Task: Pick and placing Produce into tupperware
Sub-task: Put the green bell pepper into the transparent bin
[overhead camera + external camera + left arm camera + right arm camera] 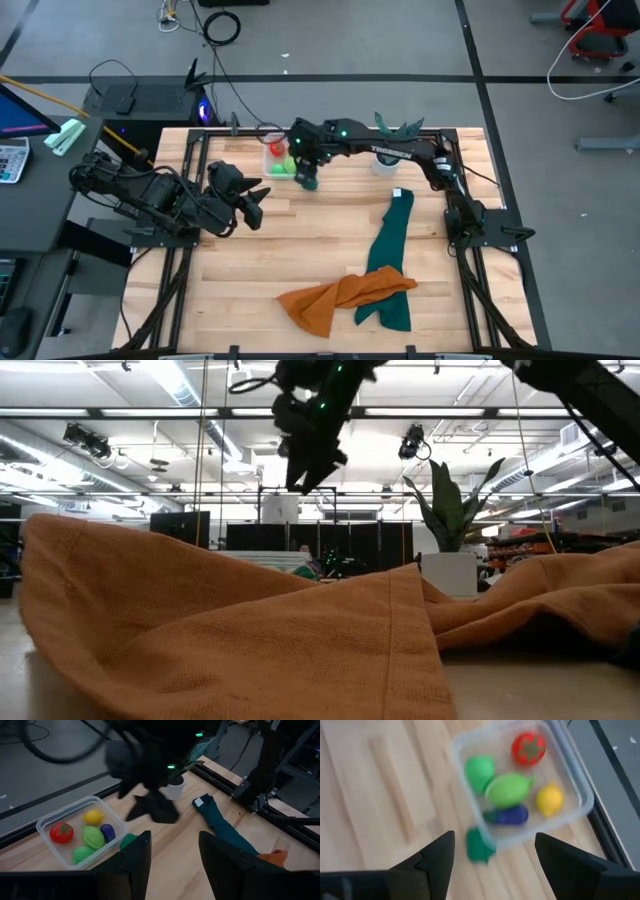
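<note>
The right claw hangs spread and empty well above the dark green piece, beside the tupperware. The left claw waits, spread.

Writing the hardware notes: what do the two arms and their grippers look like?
Both arms are matte black with chunky, rounded joint housings. The right arm carries white lettering on its forearm and a small green light near the wrist; black cables run along it. The left arm looks the same, with no lettering visible. The left gripper and right gripper each have two flat, broad black fingers.
</note>
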`<action>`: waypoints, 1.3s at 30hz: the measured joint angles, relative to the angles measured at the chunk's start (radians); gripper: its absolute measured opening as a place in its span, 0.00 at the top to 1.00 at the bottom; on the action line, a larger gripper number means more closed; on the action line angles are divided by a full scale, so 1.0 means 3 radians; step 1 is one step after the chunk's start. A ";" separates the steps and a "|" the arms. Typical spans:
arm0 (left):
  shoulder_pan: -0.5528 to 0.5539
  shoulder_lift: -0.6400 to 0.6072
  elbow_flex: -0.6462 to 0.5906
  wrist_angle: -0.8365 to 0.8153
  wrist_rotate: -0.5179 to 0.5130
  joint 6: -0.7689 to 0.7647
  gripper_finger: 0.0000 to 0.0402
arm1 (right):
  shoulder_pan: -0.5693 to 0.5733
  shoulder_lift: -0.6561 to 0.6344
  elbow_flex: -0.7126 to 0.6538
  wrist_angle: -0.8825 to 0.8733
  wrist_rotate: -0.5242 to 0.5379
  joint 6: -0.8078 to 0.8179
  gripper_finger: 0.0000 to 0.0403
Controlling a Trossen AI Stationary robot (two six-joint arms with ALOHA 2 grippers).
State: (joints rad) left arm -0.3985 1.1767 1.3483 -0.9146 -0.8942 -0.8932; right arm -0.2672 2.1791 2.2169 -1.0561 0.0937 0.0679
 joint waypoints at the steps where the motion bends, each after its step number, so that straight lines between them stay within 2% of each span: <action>1: 0.0000 0.0000 0.0000 -0.0001 0.0000 0.0004 0.57 | 0.0033 -0.0027 0.0000 -0.0113 0.0024 -0.0029 0.42; 5: 0.0000 0.0000 0.0000 0.0000 -0.0005 0.0038 0.57 | 0.0172 -0.0124 -0.0118 -0.0443 0.0040 -0.0017 0.43; 8: 0.0000 0.0000 0.0000 0.0000 -0.0007 0.0042 0.57 | 0.0296 -0.0248 -0.0385 -0.0510 0.0053 0.0037 0.43; 14: 0.0000 0.0000 0.0000 0.0001 -0.0007 0.0046 0.57 | 0.0545 -0.0794 -0.1500 -0.0292 0.0197 0.0282 0.44; 18: 0.0000 0.0000 0.0000 0.0004 -0.0007 0.0052 0.57 | 0.0688 -0.1351 -0.2379 0.0233 0.0303 0.0614 0.45; 23: 0.0014 0.0000 0.0000 0.0005 -0.0007 0.0056 0.57 | 0.0829 -0.2034 -0.3477 0.1538 0.0309 0.1233 0.45; 27: 0.0015 0.0000 0.0000 0.0006 -0.0005 0.0049 0.57 | 0.0922 -0.2313 -0.4177 0.2517 0.0313 0.1503 0.45; 32: 0.0015 -0.0001 0.0000 0.0027 0.0002 0.0047 0.57 | 0.0970 -0.2271 -0.4631 0.3198 0.0311 0.1511 0.45; 39: 0.0015 -0.0001 0.0000 0.0042 0.0005 -0.0008 0.57 | 0.0943 -0.2174 -0.4666 0.3318 0.0452 0.1755 0.45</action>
State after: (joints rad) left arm -0.3939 1.1763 1.3483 -0.9020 -0.8928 -0.8955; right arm 0.0158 1.5269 0.8171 -0.0607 0.2293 0.5946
